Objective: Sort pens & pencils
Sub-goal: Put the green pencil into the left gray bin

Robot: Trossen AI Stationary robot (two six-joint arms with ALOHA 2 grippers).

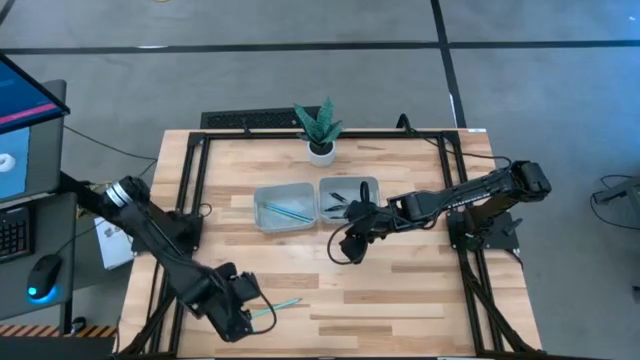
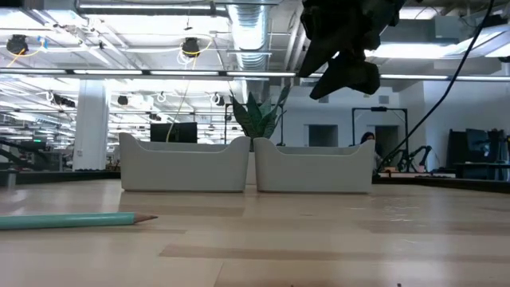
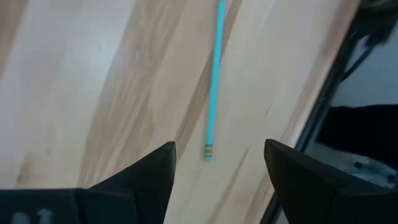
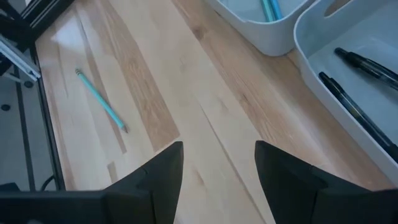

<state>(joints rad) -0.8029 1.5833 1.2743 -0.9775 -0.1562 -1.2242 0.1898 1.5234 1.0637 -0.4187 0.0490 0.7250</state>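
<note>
One light teal pencil [image 1: 283,304] lies flat on the table near its near-left edge; it also shows in the left wrist view [image 3: 213,87], the right wrist view [image 4: 101,101] and the low view [image 2: 76,221]. My left gripper [image 3: 219,163] is open just behind the pencil's eraser end, touching nothing. Other teal pencils [image 4: 269,9] lie in the left tray [image 1: 282,207]. Dark pens [image 4: 354,107] lie in the right tray [image 1: 349,197]. My right gripper [image 4: 217,163] is open, raised above the table in front of the right tray.
A small potted plant [image 1: 320,130] stands behind the trays at the far edge. Bare wood lies between the trays and the near edge. The table's black frame rails [image 1: 190,180] run along both sides. A monitor, keyboard and mouse sit off the table's left.
</note>
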